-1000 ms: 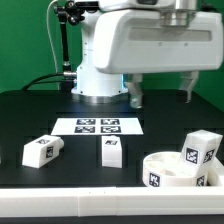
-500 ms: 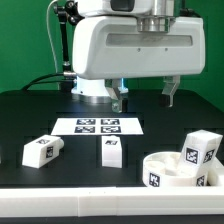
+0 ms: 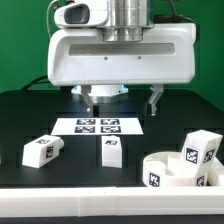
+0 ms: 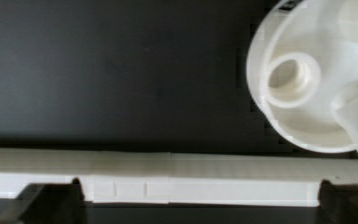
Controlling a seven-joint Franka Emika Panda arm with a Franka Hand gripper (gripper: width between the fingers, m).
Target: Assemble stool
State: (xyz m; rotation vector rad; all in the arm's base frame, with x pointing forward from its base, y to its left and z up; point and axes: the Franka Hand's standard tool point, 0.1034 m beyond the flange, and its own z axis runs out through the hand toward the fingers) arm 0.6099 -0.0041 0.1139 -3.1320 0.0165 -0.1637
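The round white rimmed seat [image 3: 172, 170] lies at the front on the exterior view's right. One tagged white leg [image 3: 201, 149] rests tilted on it. A second leg [image 3: 42, 150] lies at the front left and a third [image 3: 110, 150] in the middle, just in front of the marker board [image 3: 100, 126]. My gripper [image 3: 123, 100] hangs open and empty above the white strip at the table's front, well above the table and touching nothing. In the wrist view the seat [image 4: 309, 80] shows with round holes off its centre, and my gripper [image 4: 197, 205] shows dark fingertips [image 4: 51, 205] set wide apart.
The robot's white base [image 3: 100, 92] stands behind the marker board. A white strip [image 4: 194, 165] runs along the table's front edge, also in the exterior view [image 3: 80, 200]. A green wall stands behind the black table [image 3: 30, 120].
The arm has swung toward the exterior view's left, from above the right side to above the middle of the front strip. The jaws stay open. The seat and legs have not moved.
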